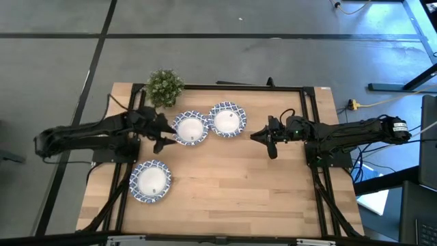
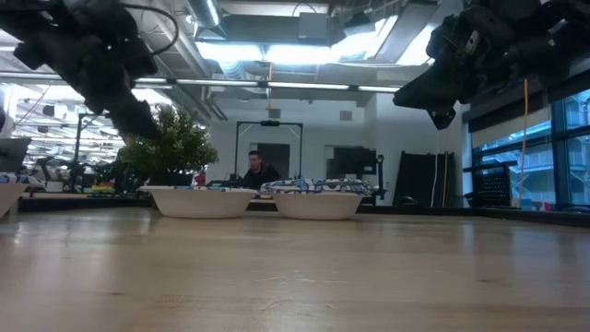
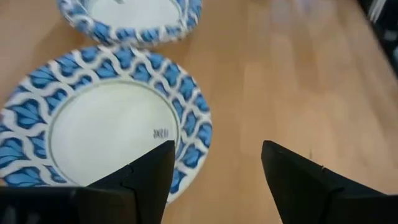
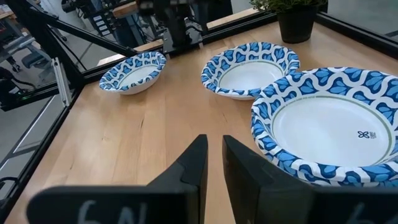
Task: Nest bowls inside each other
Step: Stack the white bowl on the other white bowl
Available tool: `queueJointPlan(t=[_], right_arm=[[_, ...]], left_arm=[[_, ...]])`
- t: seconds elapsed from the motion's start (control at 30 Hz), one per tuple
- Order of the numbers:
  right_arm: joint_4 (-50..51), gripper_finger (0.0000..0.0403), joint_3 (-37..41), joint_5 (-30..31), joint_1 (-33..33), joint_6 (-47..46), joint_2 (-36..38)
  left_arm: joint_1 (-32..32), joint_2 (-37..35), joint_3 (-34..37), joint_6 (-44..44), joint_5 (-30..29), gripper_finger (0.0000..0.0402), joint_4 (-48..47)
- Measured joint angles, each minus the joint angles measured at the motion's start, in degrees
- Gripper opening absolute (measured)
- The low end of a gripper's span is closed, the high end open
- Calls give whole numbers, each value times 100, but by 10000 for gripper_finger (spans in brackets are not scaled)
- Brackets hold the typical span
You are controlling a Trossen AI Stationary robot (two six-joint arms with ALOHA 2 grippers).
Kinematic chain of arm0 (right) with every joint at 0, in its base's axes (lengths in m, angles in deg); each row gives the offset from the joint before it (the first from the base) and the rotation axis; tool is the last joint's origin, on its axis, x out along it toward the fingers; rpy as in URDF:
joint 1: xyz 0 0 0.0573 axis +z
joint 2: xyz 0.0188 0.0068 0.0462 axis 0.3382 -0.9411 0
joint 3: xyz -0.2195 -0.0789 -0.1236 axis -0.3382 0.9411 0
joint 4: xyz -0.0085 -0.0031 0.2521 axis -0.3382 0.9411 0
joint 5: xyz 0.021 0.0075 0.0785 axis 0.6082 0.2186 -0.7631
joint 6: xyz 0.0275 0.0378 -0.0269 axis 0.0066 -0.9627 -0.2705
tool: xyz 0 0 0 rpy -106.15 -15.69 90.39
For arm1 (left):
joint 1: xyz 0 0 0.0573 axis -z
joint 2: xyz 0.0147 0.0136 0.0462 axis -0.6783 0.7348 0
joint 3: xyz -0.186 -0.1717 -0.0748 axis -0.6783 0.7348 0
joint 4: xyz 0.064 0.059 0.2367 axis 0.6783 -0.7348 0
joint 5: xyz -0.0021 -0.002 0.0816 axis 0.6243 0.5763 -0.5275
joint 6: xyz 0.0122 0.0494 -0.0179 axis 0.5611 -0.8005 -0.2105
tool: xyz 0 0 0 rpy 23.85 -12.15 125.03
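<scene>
Three bowls: round, white with blue-patterned rims; two (image 1: 190, 129) (image 1: 227, 119) touching far centre, one (image 1: 151, 181) near left.
Left gripper (image 1: 162, 133): partly open, empty, beside the middle bowl.
Right gripper (image 1: 263, 139): nearly closed, empty.
Nearby: green potted plant (image 1: 164, 87), far left.
Surface: pale wooden table (image 1: 239, 184).

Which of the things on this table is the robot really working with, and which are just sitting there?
Part of the job:
- middle bowl, with the open left gripper at its edge
- far bowl, beside it
- near bowl, off by itself
- right gripper, shut, waiting over bare table

Just sitting there:
- potted plant at the table's far edge
</scene>
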Motion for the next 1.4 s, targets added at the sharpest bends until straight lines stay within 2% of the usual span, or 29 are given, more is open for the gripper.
queueJointPlan(t=[0.23, 0.43, 0.6, 0.87, 1.4], right_arm=[[0, 51, 0, 0, 0, -117, 0], [-2, 51, 0, 0, 0, -118, 0], [-2, 51, 0, -2, 0, -147, 0], [2, 51, 0, -2, 0, -134, 0], [103, 51, 0, -2, 0, 16, -2]], left_arm=[[472, 752, -54, 9, -441, 235, 227], [624, 1462, -666, -352, -932, 234, -33], [643, 2096, -1158, -625, -958, 234, -362], [809, 2921, -1252, -419, -935, 234, -404], [1000, 3099, -1252, -247, -926, 232, -234]])
